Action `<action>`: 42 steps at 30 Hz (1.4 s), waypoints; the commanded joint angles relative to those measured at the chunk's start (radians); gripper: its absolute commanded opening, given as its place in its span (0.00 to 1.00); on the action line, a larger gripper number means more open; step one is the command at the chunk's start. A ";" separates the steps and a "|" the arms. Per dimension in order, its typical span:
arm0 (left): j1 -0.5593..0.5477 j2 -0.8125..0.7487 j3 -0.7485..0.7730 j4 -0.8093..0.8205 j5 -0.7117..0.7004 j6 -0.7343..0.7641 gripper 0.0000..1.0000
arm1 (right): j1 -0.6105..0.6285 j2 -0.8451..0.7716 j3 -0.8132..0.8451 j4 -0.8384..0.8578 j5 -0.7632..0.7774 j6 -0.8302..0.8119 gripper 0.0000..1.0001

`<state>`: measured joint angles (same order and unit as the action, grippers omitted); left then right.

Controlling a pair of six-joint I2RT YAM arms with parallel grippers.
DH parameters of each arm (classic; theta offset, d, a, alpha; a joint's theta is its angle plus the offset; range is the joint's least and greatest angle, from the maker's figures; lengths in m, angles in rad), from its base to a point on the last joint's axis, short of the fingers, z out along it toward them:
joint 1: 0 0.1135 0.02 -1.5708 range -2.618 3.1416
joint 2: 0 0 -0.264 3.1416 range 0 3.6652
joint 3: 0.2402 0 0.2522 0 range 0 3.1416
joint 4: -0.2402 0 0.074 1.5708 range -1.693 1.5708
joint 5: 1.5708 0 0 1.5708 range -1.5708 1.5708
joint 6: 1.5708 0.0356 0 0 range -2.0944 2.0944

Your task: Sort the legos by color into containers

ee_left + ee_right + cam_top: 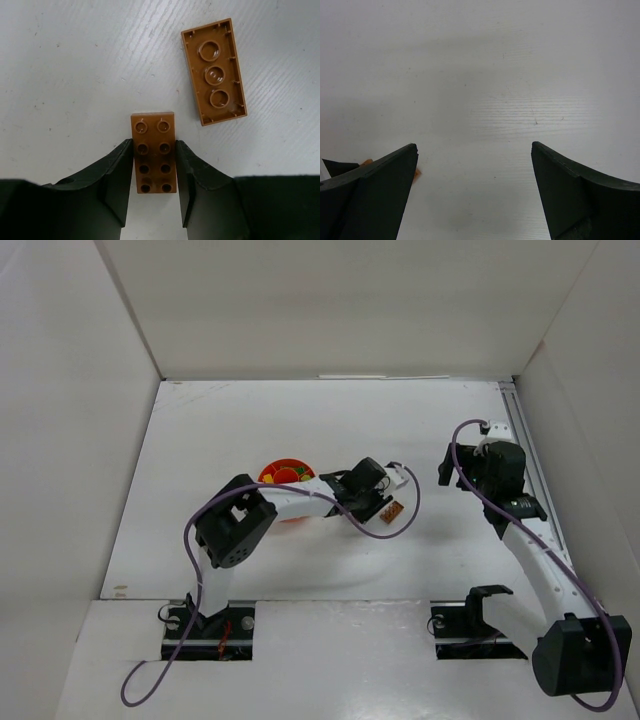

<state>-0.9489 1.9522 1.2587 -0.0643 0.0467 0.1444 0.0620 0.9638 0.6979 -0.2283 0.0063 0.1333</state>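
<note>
Top view, left arm: the left arm point(290, 498) reaches from its base at the near left toward the middle of the white table point(230, 430), with the left gripper point(378, 502) low over the surface.
Top view, brown piece: a brown lego point(393, 511) lies on the table just right of that gripper's tip; it is too small to tell whether it is one brick or two.
Top view, bowl: the round red-orange bowl point(263, 476) sits left of the gripper, just beyond the forearm, with red, green and yellow legos point(287, 475) inside.
Top view, right arm: the right arm point(540, 560) stretches up the right side, with the right gripper point(490, 465) well apart from the bricks and the bowl.
Left wrist, claw: the left gripper point(153, 145) is narrowed onto a studs-up brown brick point(153, 125). One finger point(117, 180) presses each long side, and the brick's far end sticks out past the tips.
Left wrist, second brick: an upturned brown brick point(214, 71) lies hollow side up and tilted, beyond and to the right, not touching the held one.
Right wrist, claw: the right gripper point(473, 146) stands wide with only bare table between its fingers.
Right wrist, edge: an orange scrap point(367, 161) peeks from behind the left-hand finger; it is too hidden to name.
</note>
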 commanded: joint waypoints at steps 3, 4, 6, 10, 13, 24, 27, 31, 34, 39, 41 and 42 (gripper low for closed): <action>-0.005 -0.077 -0.051 0.082 -0.036 -0.058 0.20 | -0.008 -0.020 0.002 0.014 0.001 -0.014 1.00; -0.005 -0.103 -0.068 0.140 -0.036 -0.068 0.18 | -0.008 -0.020 0.002 0.014 0.001 -0.014 1.00; -0.005 -0.185 -0.122 0.202 -0.069 -0.080 0.18 | -0.008 -0.031 0.002 0.004 -0.021 -0.014 1.00; -0.005 -0.329 -0.227 0.386 -0.175 -0.104 0.18 | -0.008 -0.054 0.014 0.004 -0.040 -0.024 1.00; 0.030 -0.432 -0.310 0.500 -0.225 -0.114 0.18 | -0.008 -0.063 0.014 -0.005 -0.052 -0.034 1.00; 0.134 -0.699 -0.561 0.659 -0.502 -0.215 0.21 | -0.008 -0.025 0.023 0.015 -0.091 -0.024 1.00; 0.166 -0.754 -0.617 0.659 -0.524 -0.247 0.21 | -0.008 -0.007 0.023 0.026 -0.110 -0.024 1.00; 0.177 -0.837 -0.696 0.672 -0.559 -0.287 0.21 | -0.017 0.004 0.032 0.035 -0.120 -0.024 1.00; 0.197 -0.860 -0.734 0.698 -0.577 -0.287 0.22 | -0.018 0.026 0.032 0.046 -0.143 -0.024 1.00; 0.208 -0.825 -0.745 0.728 -0.587 -0.287 0.23 | -0.018 0.036 0.051 0.046 -0.143 -0.034 1.00; 0.217 -0.802 -0.745 0.741 -0.609 -0.287 0.23 | -0.018 0.036 0.051 0.046 -0.143 -0.034 1.00; 0.217 -0.802 -0.757 0.759 -0.610 -0.287 0.23 | -0.018 0.036 0.051 0.046 -0.143 -0.034 1.00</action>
<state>-0.7406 1.1439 0.5201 0.6052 -0.5251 -0.1287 0.0521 1.0054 0.6987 -0.2272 -0.1211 0.1085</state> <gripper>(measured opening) 0.326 0.994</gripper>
